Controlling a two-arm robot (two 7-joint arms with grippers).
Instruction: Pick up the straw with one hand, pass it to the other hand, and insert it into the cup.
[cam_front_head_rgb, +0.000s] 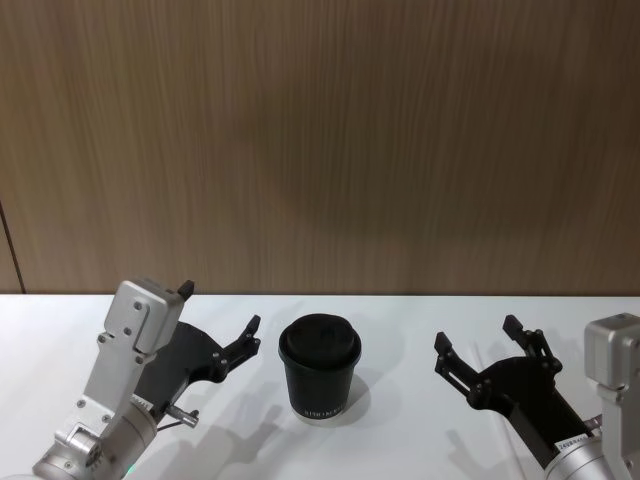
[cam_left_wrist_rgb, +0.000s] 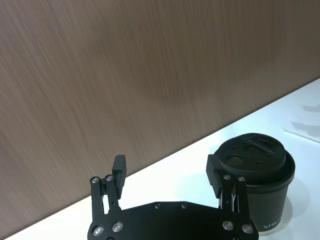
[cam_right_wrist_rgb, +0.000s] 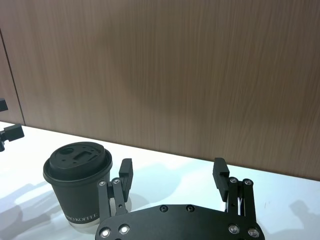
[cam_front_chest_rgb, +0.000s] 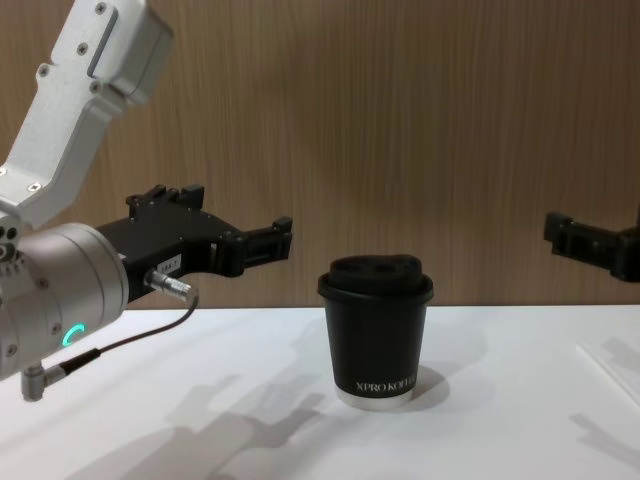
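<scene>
Black fingers of your left gripper (cam_front_head_rgb: 218, 306) are spread with nothing between them, raised over the left of the table (cam_front_head_rgb: 400, 315) and near the cup (cam_front_head_rgb: 320, 385). The cup stands upright mid-table with its lid (cam_front_head_rgb: 320, 340) on. Your right gripper (cam_front_head_rgb: 478, 336) hangs on the cup's other side, also spread and empty. The straw (cam_left_wrist_rgb: 301, 133) lies flat on the table farther right, past the cup, and shows only faintly in the left wrist view.

Your main risk is probably the pick. The straw is white on white, thin and flat, so you could close beside it, scrape the surface or send it rolling. A grip near its middle would leave little free length for the handover, and a slanted hold would likely miss the small opening in the lid. The cup looks light and sits between both arms, so a sweeping wrist or a hard push with the straw could tip it.

The table is plain white and matte, with soft shadows. Behind it is a brown wood-grain wall (cam_front_head_rgb: 320, 130) with one vertical seam at the far left.
</scene>
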